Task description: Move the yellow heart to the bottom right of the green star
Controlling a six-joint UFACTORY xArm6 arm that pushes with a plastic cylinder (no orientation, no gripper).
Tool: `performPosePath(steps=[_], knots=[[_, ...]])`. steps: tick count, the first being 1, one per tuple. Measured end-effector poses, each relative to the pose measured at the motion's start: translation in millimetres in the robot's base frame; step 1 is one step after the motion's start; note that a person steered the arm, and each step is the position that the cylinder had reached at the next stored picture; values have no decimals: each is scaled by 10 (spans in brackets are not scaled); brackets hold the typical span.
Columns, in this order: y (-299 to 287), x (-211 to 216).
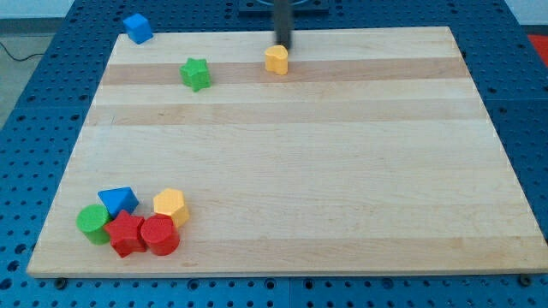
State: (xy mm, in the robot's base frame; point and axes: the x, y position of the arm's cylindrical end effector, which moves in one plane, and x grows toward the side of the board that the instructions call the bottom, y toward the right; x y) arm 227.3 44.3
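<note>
The yellow heart lies near the top edge of the wooden board, a little left of centre. The green star lies to its left and slightly lower. My tip is just above the yellow heart, at its top edge, close to or touching it. The rod rises from there out of the view's top.
A blue block sits at the board's top left corner. At the bottom left is a cluster: a green cylinder, a blue triangle, a yellow hexagon, a red star, a red cylinder. The wooden board rests on a blue pegboard.
</note>
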Motion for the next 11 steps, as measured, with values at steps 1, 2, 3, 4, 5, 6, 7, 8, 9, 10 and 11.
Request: performPosePath(steps=[1,2,3,4,5,6,7,8,9,10,11], knots=[[88,141],[-965,197],[-1988,544],[-2225,693],[-1949,368],[-1248,86],[-338,196],[-600,424],[-1298,762],[-1819,1084],[-1864,1236]])
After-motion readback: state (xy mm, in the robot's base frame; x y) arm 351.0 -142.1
